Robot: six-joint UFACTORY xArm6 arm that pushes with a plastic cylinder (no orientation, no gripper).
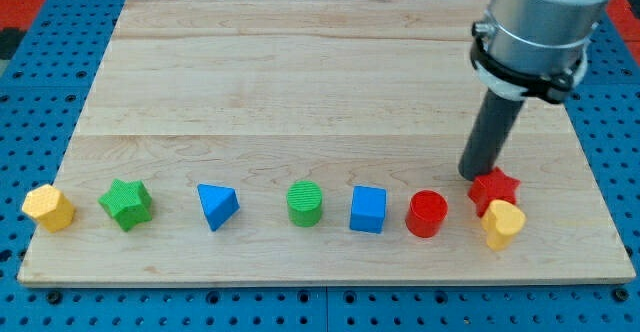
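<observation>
Pale wooden board point(300, 82) set on blue perforated base point(30, 62); red area visible at upper left corner

Camera view: straight dark rod lowered from grey arm housing point(545, 12) at upper right. My tip point(477, 175) planted on board, touching or just beside upper-left edge of red star block point(496, 187). No jaws fitted; nothing grasped.

Yellow heart-like block point(503, 223) touching red star's lower edge. Red cylinder point(427, 213) near, to the view's left. Further left along the view's bottom row: blue cube point(368, 209), green cylinder point(305, 203), blue wedge-shaped block point(216, 206), green star block point(126, 204), yellow hexagonal block point(48, 207) at left board edge
</observation>
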